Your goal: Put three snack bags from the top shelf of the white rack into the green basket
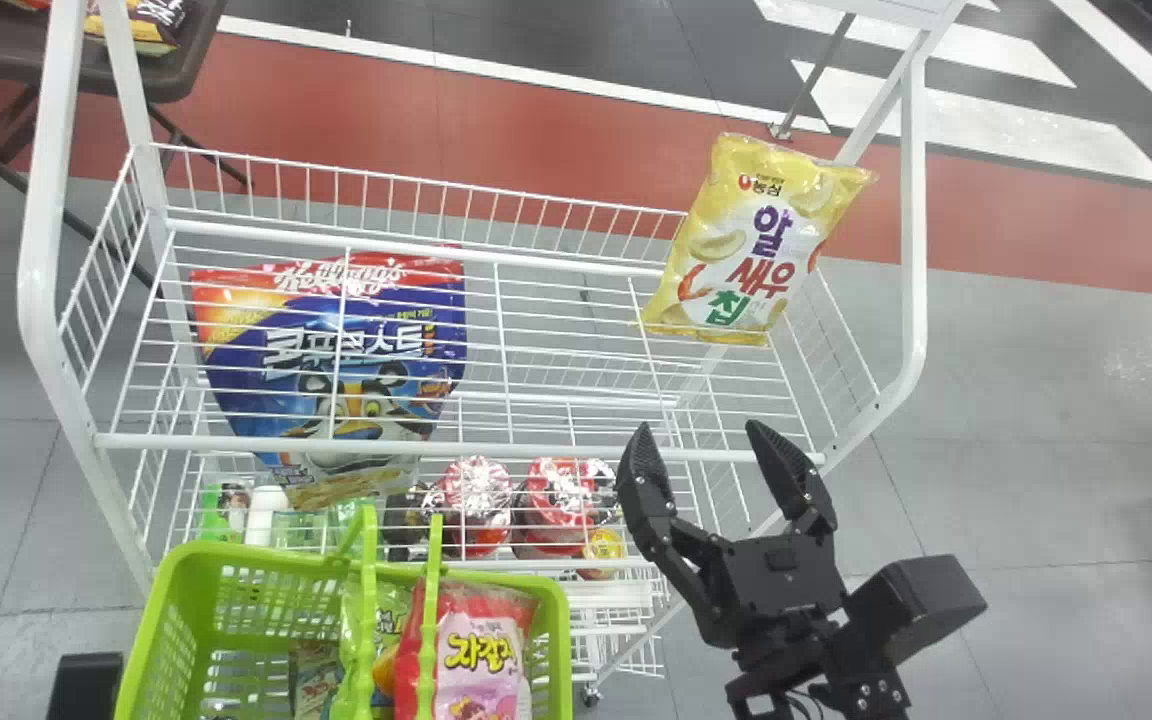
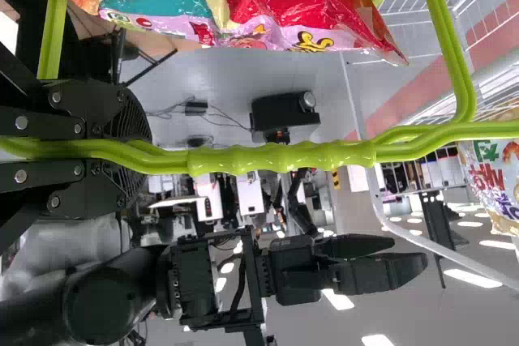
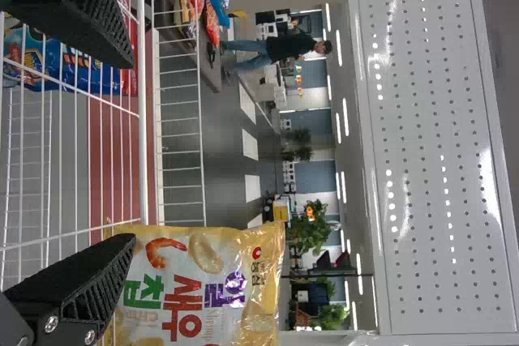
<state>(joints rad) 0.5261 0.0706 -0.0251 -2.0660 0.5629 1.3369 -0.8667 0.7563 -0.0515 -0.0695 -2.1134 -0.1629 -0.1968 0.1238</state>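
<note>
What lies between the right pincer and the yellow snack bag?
In the head view, only the rack's white wires lie between the right pincer and the bag.

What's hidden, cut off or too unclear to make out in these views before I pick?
- Basket's near end: head view, cut off by the bottom edge.
- How many snacks lie in it: head view, pink bag and handles cover some.
- Yellow bag's full outline: right wrist view, overlapped by the right claw and cut by the edge.
- Red packs' kind: head view, rack wires and glare.
</note>
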